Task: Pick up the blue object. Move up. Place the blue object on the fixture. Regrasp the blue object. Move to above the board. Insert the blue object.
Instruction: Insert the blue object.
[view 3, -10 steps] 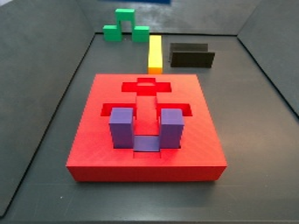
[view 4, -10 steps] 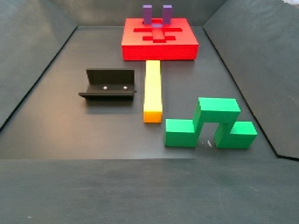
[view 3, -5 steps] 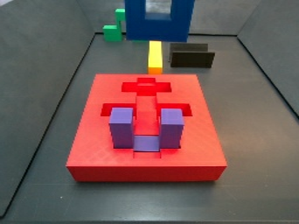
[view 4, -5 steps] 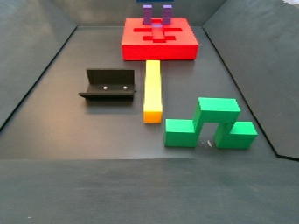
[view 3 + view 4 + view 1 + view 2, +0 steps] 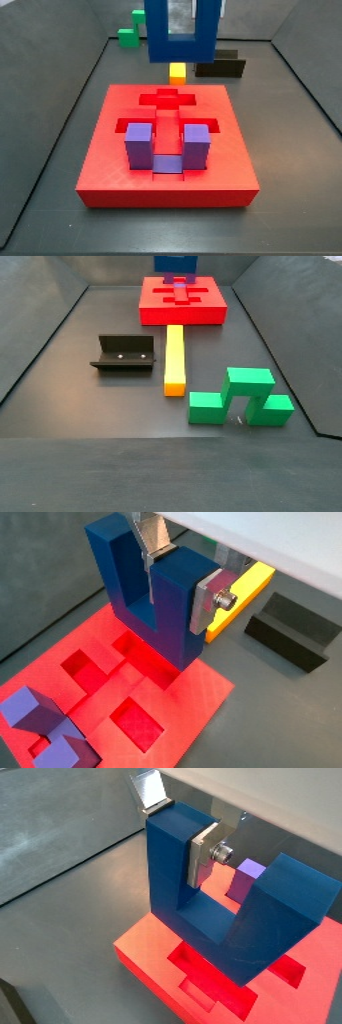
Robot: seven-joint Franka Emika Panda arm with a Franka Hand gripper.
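Note:
My gripper point(image 5: 178, 572) is shut on one prong of the dark blue U-shaped object point(image 5: 140, 607), prongs pointing up; both wrist views show the hold point(image 5: 178, 828). The blue object point(image 5: 267, 908) hangs above the far part of the red board point(image 5: 187, 697). In a side view it point(image 5: 182, 45) is over the board's point(image 5: 120, 170) far edge, at the frame's top. In a side view only its base point(image 5: 175, 264) shows above the board point(image 5: 154, 311). The black fixture point(image 5: 221, 65) stands bare beyond the board and also shows in a side view point(image 5: 123, 353).
A purple U-shaped block point(image 5: 167, 148) sits in a recess at the board's near end. A yellow bar point(image 5: 174, 361) lies between board and green stepped blocks point(image 5: 247, 396). Open cross-shaped recesses point(image 5: 167, 98) show under the blue object. Grey walls surround the floor.
The blue object, barely in view at the top of one side view one second ago, has come in from above and moved lower and nearer, over the board's far end.

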